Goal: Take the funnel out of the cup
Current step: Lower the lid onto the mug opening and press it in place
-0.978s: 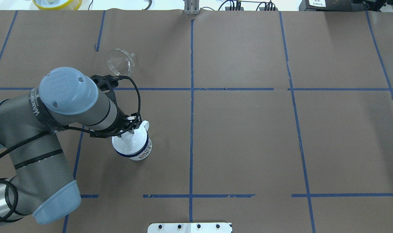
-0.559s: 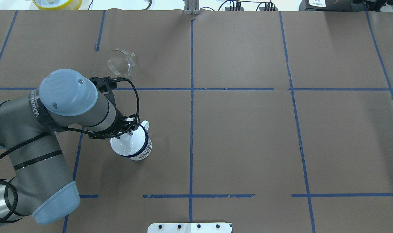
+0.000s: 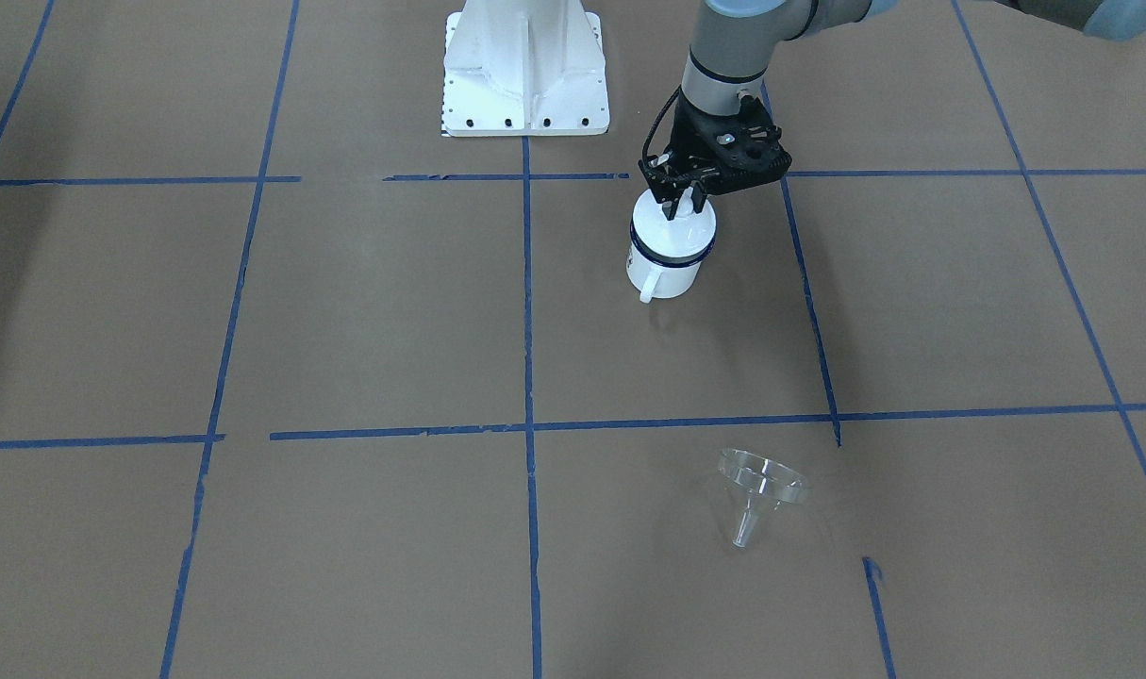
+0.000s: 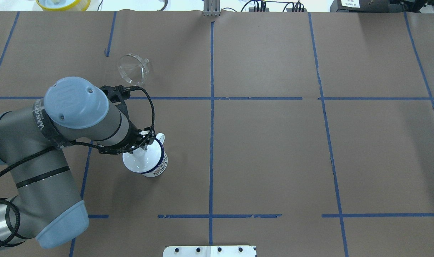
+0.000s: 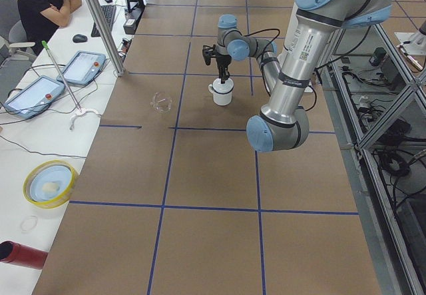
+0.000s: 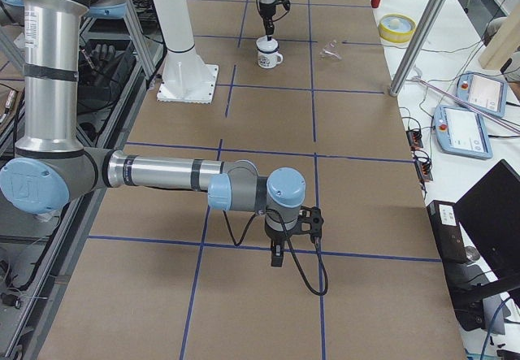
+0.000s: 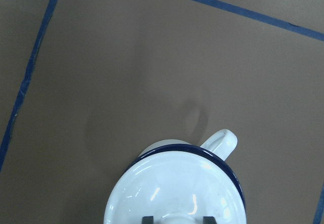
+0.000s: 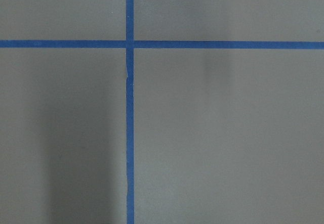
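The clear funnel [image 4: 133, 67] lies on its side on the brown paper, apart from the cup, and also shows in the front view [image 3: 756, 490]. The white enamel mug [image 4: 159, 167] with a blue rim stands upright, handle [image 7: 223, 142] pointing away from the robot. A white round knobbed lid [image 7: 177, 188] sits on the mug. My left gripper [image 3: 683, 203] is directly above the mug, its fingers shut on the lid's knob. My right gripper [image 6: 276, 256] hangs over bare paper far from both; I cannot tell if it is open.
The white robot base [image 3: 525, 66] stands just behind the mug. A yellow bowl [image 4: 63, 3] and cables lie beyond the table's far edge. Operators' tablets [image 5: 40, 88] lie on a side table. Blue tape lines grid the paper.
My left arm has shifted slightly and the lid under the gripper has moved a little with it. The mug and the funnel have stayed in place.
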